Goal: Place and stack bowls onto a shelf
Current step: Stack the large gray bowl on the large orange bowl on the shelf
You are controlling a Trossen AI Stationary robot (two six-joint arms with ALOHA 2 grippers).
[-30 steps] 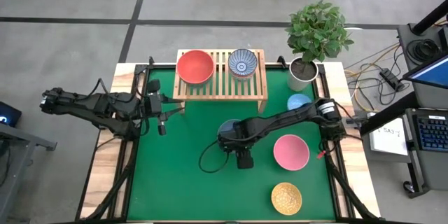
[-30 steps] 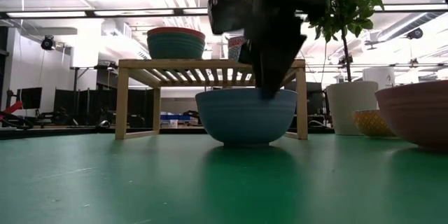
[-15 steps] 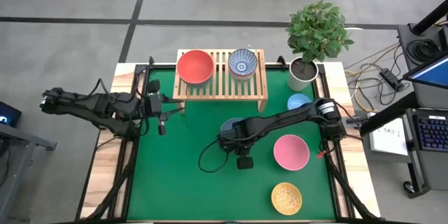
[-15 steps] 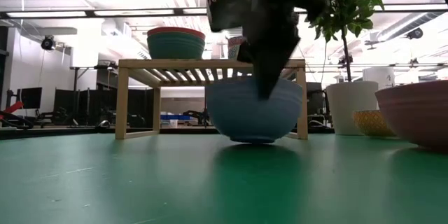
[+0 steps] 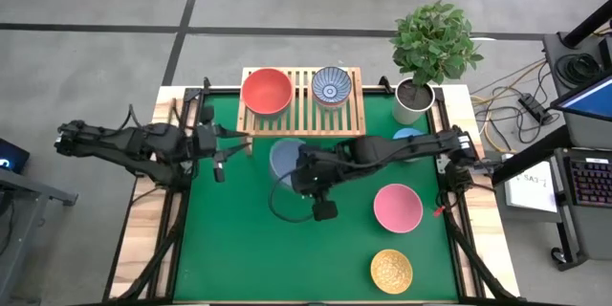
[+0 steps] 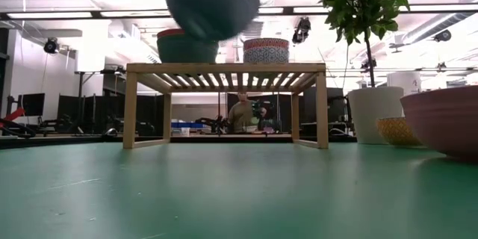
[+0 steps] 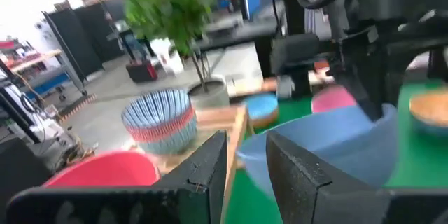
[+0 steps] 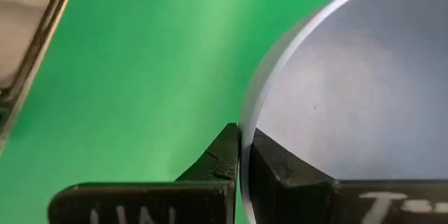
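- right gripper (image 5: pixel 298 174) pinches blue-grey bowl (image 5: pixel 286 159) rim, bowl lifted off tabletop, just in front of shelf (image 5: pixel 302 115)
- left gripper (image 5: pixel 222 155) near tabletop's left edge, fingers slightly apart, holding nothing

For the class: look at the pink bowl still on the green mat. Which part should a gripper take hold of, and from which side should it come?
Grip the pink bowl by its rim, coming from above: it sits upright and open, so one finger can go inside the wall and one outside. The right gripper holds the blue-grey bowl the same way.
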